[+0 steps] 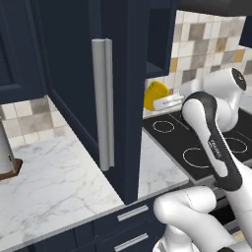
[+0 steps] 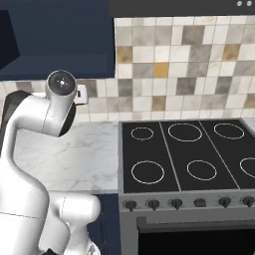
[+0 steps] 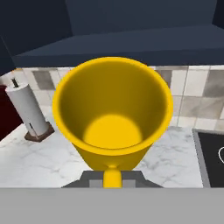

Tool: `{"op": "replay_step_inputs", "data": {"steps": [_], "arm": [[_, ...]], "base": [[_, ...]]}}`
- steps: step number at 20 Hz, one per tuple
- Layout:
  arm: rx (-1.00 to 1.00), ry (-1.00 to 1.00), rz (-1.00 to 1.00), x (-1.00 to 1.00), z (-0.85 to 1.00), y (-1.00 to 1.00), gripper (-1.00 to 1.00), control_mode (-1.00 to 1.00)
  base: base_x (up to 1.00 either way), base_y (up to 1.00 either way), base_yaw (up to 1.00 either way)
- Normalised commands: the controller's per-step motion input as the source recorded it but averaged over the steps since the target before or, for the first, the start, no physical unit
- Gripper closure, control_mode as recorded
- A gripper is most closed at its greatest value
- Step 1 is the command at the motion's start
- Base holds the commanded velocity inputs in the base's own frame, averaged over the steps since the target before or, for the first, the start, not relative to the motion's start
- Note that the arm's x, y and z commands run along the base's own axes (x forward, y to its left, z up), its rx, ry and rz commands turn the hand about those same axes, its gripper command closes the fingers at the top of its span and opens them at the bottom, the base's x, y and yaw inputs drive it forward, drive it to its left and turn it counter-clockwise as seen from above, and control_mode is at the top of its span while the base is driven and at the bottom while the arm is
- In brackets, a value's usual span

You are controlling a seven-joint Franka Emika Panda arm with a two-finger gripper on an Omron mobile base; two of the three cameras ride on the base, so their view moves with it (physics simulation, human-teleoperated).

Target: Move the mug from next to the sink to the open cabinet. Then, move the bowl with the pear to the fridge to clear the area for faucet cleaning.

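The mug [image 3: 112, 116] is off the bench [image 1: 54, 182] and in the grip of the pincer [image 3: 112, 178], whose fingers are drawn in narrow on the handle of the cup, so that the hand view looks straight down into the empty yellow inside. In the left base view the mug [image 1: 155, 95] shows as a yellow shape just past the edge of the open cabinet door [image 1: 83, 83], at the mouth of the open cabinet [image 1: 160, 37], with the white arm reaching toward it from the right. It looks to hang just below the cabinet's lowest shelf, above the marble, with the stove [image 2: 187, 154] to the right of it; whether any part of it is already inside the cabinet cannot be told.

So the first half of the task appears well under way: the mug is lifted and carried to the cabinet, but not yet set down or let go. It probably needs to go up and in onto the dark shelf seen across the top of the hand view. A paper towel holder [image 3: 29, 111] stands on the bench to the left, clear of the mug. The second half, the bowl with the pear to the fridge, is judged as yet to be done.
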Motion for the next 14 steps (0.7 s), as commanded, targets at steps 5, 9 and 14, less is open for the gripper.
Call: {"op": "replay_step_inputs", "data": {"steps": [5,9,14], "arm": [[0.0,-0.16,-0.01,0.52,0.79,0.26,1.0,-1.0],[0.0,-0.02,-0.16,0.74,0.45,0.57,1.0,-1.0],[-0.01,0.03,-0.15,0.64,0.39,0.51,1.0,-1.0]], "base": [[0.0,0.0,0.0],[0.0,0.0,0.0],[0.0,0.0,0.0]]}}
